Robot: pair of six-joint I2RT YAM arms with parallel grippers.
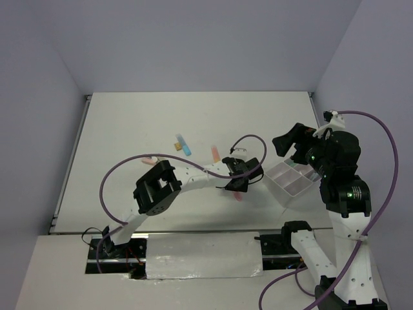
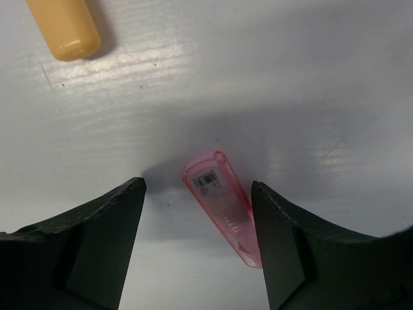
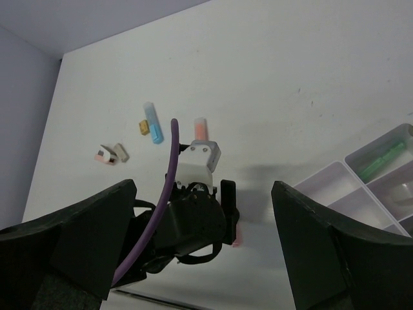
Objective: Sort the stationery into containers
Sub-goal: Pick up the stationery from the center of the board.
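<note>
**Top view:** The left gripper (image 1: 237, 187) hangs low over a pink marker (image 1: 240, 196) at mid-table, just left of the white divided tray (image 1: 284, 175). The right gripper (image 1: 289, 143) hovers at the tray's far side.

**Left wrist:** Open jaws straddle the pink marker (image 2: 221, 203), which lies flat on the table (image 2: 310, 84) with its near end close by one finger. An orange marker (image 2: 64, 26) lies well apart.

**Right wrist:** Wide, empty jaws frame the tray (image 3: 335, 177). A green marker (image 3: 382, 161) rests in one compartment.

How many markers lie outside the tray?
3: blue marker at the back, orange marker right of it, pink marker between the left jaws. More may be hidden.
</note>
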